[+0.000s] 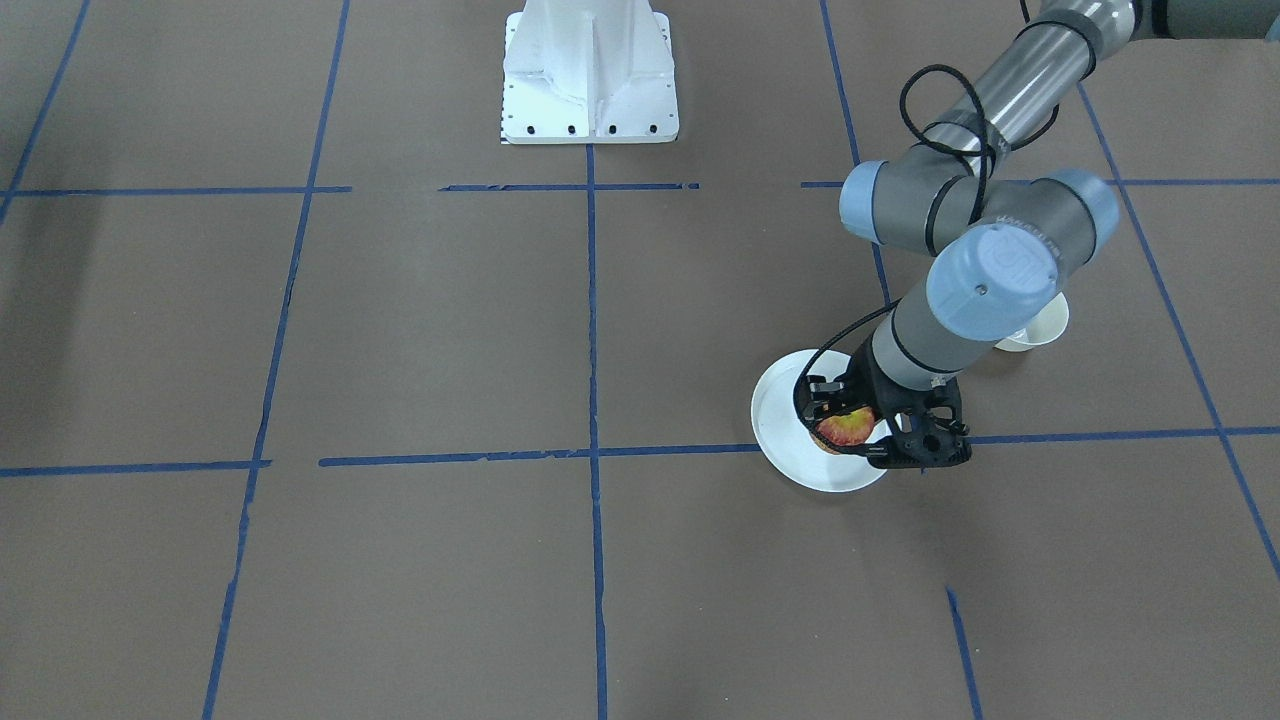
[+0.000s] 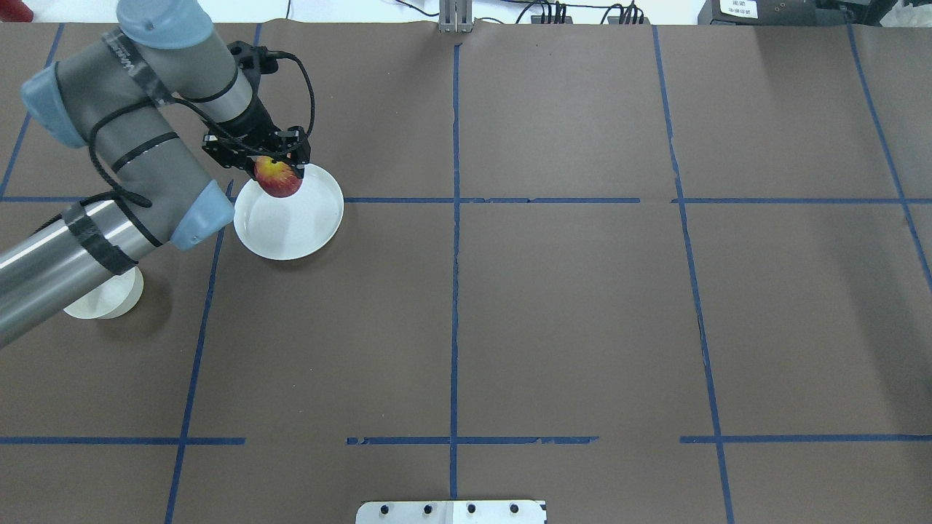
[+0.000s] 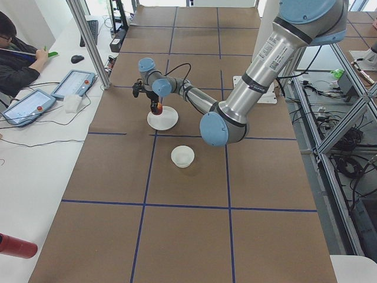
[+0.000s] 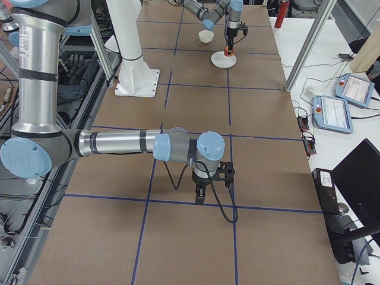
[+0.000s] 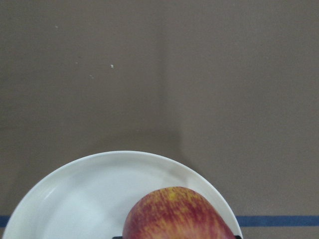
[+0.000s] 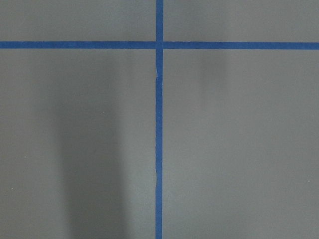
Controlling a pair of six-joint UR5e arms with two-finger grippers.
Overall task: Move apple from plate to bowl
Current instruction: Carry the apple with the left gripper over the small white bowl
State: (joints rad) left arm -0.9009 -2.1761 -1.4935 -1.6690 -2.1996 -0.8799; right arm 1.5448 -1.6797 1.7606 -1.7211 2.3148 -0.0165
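Observation:
My left gripper is shut on the red and yellow apple and holds it over the far edge of the white plate. The apple fills the bottom of the left wrist view, above the plate. In the front view the apple sits between black fingers over the plate. The small white bowl stands nearer the robot, partly hidden under the left forearm; it also shows in the left view. My right gripper hovers low over bare table, far from the dishes; I cannot tell its state.
The white robot base stands at the table's robot-side edge. Blue tape lines cross the brown table. An operator sits at the side bench with tablets. A metal post rises at the table's far edge.

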